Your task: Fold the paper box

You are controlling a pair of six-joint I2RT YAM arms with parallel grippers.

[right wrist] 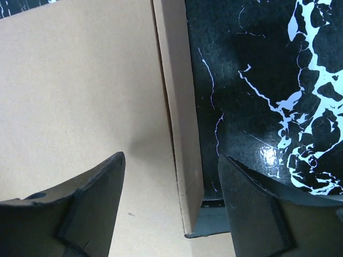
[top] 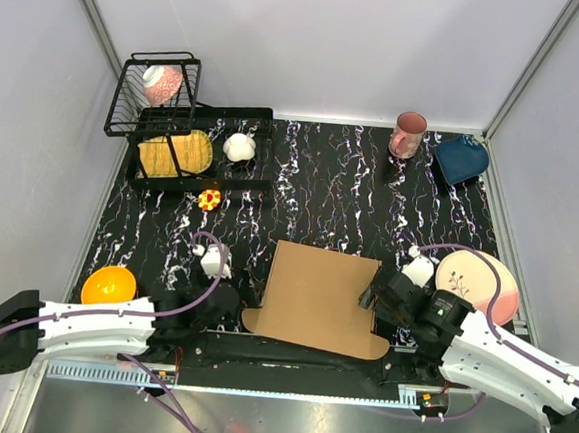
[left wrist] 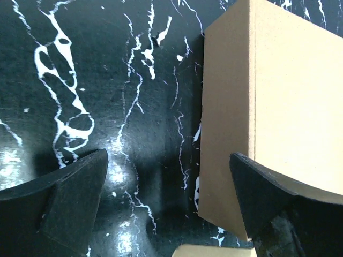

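Note:
The paper box (top: 318, 297) is plain brown cardboard, lying as a shallow closed shape near the front middle of the table, with rounded tabs sticking out at its near edge. My left gripper (top: 225, 302) is open at the box's left side; in the left wrist view the box's left wall (left wrist: 225, 123) stands between the fingers, nearer the right finger (left wrist: 278, 209). My right gripper (top: 376, 289) is open at the box's right side; in the right wrist view the box's right wall (right wrist: 179, 112) stands between the open fingers, with the top panel (right wrist: 80, 101) to the left.
A black dish rack (top: 190, 143) with a yellow plate and white items stands at the back left. A pink cup (top: 408, 134) and a blue dish (top: 462, 157) sit at the back right. An orange bowl (top: 109, 285) is front left, a pink plate (top: 477, 281) front right.

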